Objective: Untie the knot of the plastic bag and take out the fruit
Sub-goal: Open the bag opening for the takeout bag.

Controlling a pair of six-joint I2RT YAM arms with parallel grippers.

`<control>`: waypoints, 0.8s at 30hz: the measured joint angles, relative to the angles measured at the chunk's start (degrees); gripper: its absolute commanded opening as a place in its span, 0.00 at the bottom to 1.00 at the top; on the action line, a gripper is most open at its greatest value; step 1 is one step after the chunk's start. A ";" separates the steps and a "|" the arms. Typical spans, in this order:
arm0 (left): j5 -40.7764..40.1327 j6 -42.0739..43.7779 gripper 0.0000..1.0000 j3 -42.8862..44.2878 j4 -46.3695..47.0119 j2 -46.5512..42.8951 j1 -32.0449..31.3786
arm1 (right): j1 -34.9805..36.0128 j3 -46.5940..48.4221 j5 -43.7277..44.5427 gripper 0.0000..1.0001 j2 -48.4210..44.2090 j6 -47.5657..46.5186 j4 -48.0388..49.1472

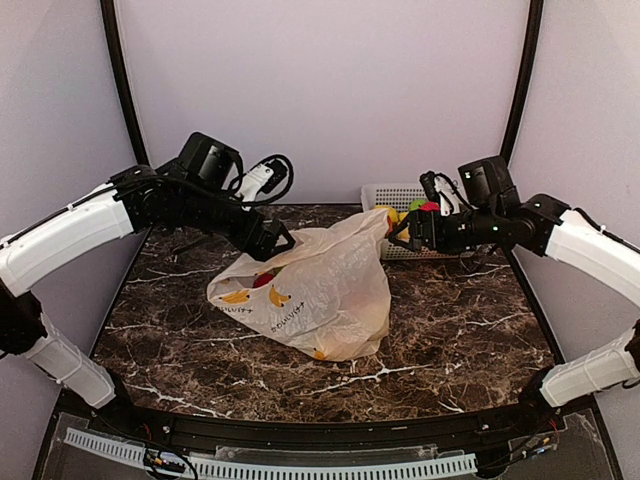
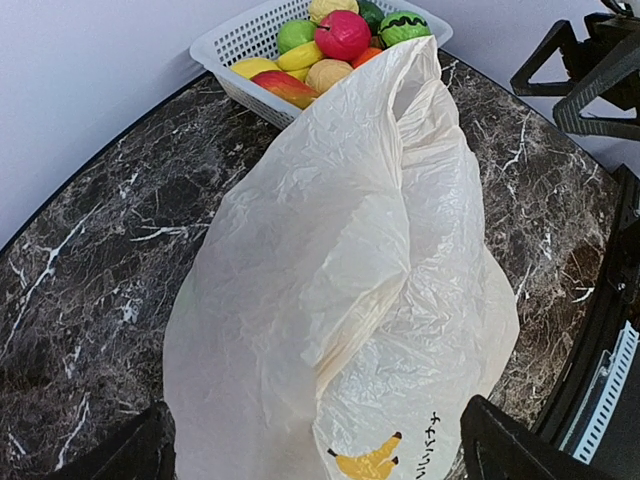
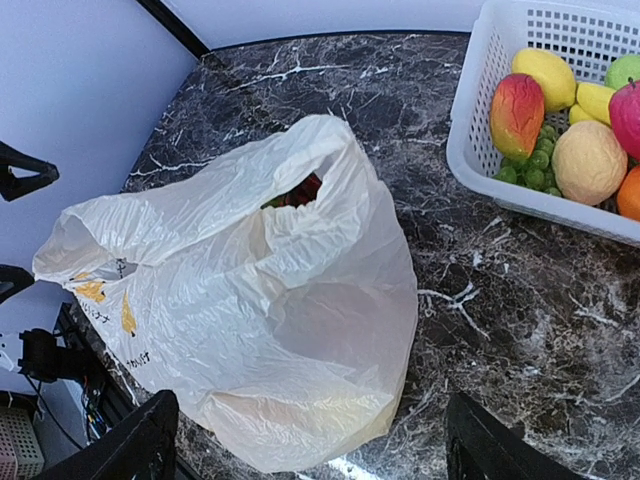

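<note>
Now, a crinkly cream plastic bag lies slack between two wide-spread grippers

Thin and translucent, printed with yellow bananas and small dark lettering, the plastic bag lies slumped on its side about the middle of the dark, white-veined marble-pattern tabletop. A gap in its upper folds stands open. Through that gap the right wrist view shows a dark reddish fruit inside, and a red patch shows through the bag from above.

The left gripper hangs at the bag's back-left edge. Its black fingers are spread to their full width with the bag's plastic below and between them, and they grasp nothing. Whether they touch the plastic cannot be told.

The right gripper hangs at the bag's back-right corner, its fingers likewise wide apart and holding nothing.

A white mesh plastic basket sits at the back of the table, right of centre, just beside the bag's raised corner. It holds glossy toy produce in red, yellow, green and orange.
</note>
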 measured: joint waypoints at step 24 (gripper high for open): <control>3.48 5.53 0.55 11.89 0.79 17.40 0.04 | 6.71 -2.73 0.37 0.88 4.35 7.48 7.15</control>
